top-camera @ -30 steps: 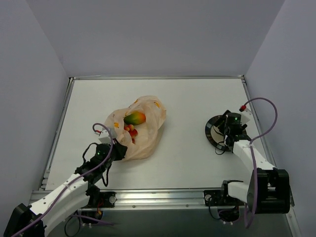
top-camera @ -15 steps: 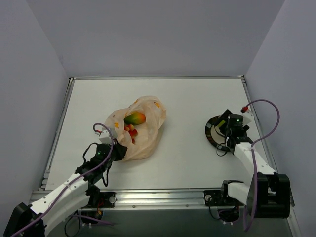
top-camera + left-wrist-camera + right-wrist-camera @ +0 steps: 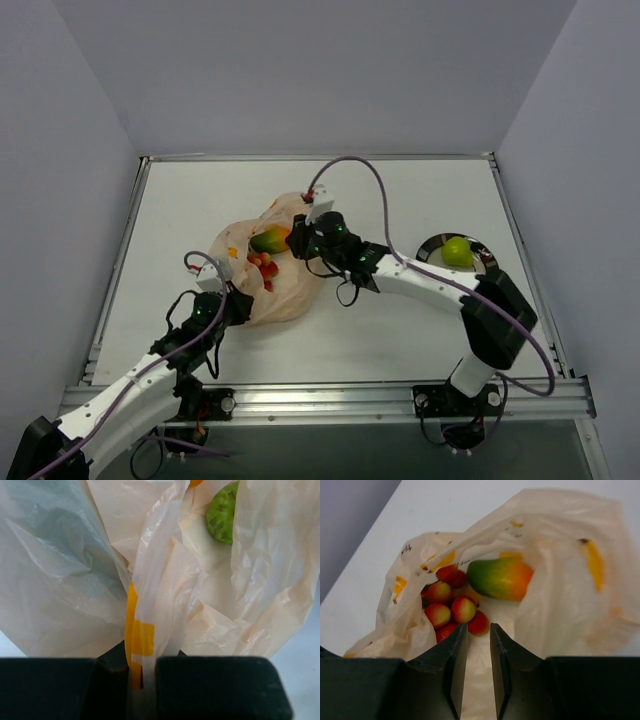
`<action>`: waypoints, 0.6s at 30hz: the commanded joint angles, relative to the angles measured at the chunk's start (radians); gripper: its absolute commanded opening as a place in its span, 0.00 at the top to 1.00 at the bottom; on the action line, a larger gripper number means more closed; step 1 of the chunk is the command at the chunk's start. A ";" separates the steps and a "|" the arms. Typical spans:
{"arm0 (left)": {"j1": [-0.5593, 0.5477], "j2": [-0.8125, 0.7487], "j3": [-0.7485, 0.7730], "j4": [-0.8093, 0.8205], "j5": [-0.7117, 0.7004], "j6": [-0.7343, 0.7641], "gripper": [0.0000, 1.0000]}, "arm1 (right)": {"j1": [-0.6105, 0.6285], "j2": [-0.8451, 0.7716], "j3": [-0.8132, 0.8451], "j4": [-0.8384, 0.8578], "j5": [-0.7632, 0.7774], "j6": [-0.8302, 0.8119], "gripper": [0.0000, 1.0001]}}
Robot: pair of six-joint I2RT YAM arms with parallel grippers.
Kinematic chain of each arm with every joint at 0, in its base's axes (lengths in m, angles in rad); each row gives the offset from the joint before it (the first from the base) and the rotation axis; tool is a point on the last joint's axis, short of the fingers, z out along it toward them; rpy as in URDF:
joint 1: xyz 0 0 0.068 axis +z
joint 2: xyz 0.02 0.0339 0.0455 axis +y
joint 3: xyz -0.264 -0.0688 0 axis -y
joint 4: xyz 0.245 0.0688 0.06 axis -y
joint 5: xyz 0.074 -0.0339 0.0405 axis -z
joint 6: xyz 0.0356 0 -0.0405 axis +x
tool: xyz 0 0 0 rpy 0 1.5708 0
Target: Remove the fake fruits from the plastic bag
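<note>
Right gripper [image 3: 479, 625] swings from plate [image 3: 432, 250] to plastic bag [image 3: 285, 300], jaws narrowly apart, seemingly empty; left gripper [image 3: 142, 672] clamps the bag.

A white table [image 3: 400, 200] has a metal rail [image 3: 330, 396] at 6 o'clock; pale grey walls [image 3: 320, 70] stand at 9, 12 and 3 o'clock.

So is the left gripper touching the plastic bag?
Touching. The left wrist view shows the left gripper shut on a gathered fold of the plastic bag, which runs down into its grip.
</note>
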 commanded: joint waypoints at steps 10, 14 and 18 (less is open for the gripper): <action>-0.007 -0.140 0.053 -0.163 -0.147 -0.011 0.98 | 0.074 0.416 0.287 0.030 -0.183 -0.085 0.43; -0.006 -0.118 0.053 -0.142 -0.130 -0.010 0.98 | 0.074 0.460 0.288 0.119 -0.186 -0.001 0.23; -0.006 -0.074 0.057 -0.113 -0.113 -0.007 0.98 | 0.078 0.511 0.301 0.150 -0.180 0.077 0.12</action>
